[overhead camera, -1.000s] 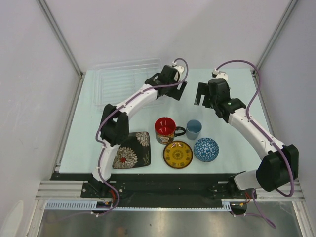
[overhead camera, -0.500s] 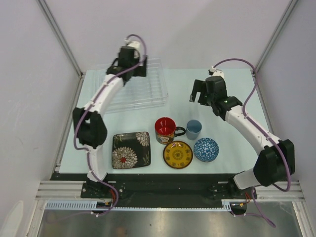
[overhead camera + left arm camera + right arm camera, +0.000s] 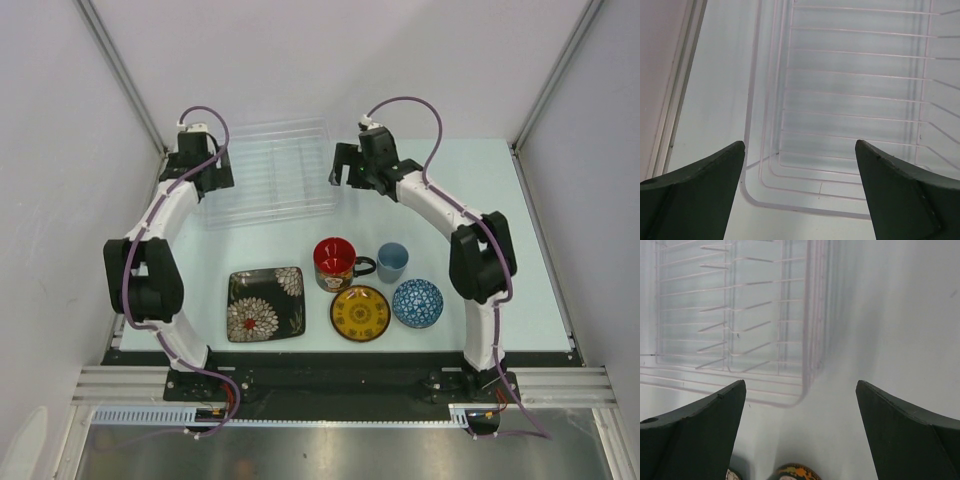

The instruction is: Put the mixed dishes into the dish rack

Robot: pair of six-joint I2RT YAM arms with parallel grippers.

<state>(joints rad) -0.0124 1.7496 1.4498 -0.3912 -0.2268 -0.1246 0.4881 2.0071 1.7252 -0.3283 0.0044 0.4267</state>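
1. Progress: zero of five loaded, judging by the layout. The dish rack (image 3: pixel 270 175) is bare and sits at the far left-centre of the table (image 3: pixel 480 180).
2. All the dishes stand on the table nearer the arm bases, well apart from the rack:
   - black square floral plate (image 3: pixel 265 304), leftmost
   - red mug (image 3: pixel 335 262), upright, with its black handle pointing at the light-blue cup (image 3: pixel 392 262). They are just beside each other; I can't tell if they touch.
   - yellow patterned saucer (image 3: pixel 360 312), in front of the mug
   - blue-white patterned bowl (image 3: pixel 417 302), to the right of the saucer and in front of the cup
3. Left gripper (image 3: pixel 800 145): jaws spread wide with nothing between them. It hangs over the left end of the rack. Its wrist view looks down at a slant on a rack corner and the ribbed slots. No contact is visible.
4. Right gripper (image 3: pixel 800 382): also spread wide and empty. It is at the right end of the rack. Its wrist view shows a rack corner to the left and bare table between the fingers. It touches nothing as far as I can see.
5. Remaining: all five picks and placements. Both arms are up at the rack with no load, so either one has to reach back to the dish cluster first.
6. Likely split: the plate sits on the left arm's side, and the cup and bowl on the right arm's. The mug and saucer are in the middle, so either arm could take them.
7. Risk: the rack is clear plastic and its ribs show only faintly, so slot alignment for the plate and saucer will be fiddly.
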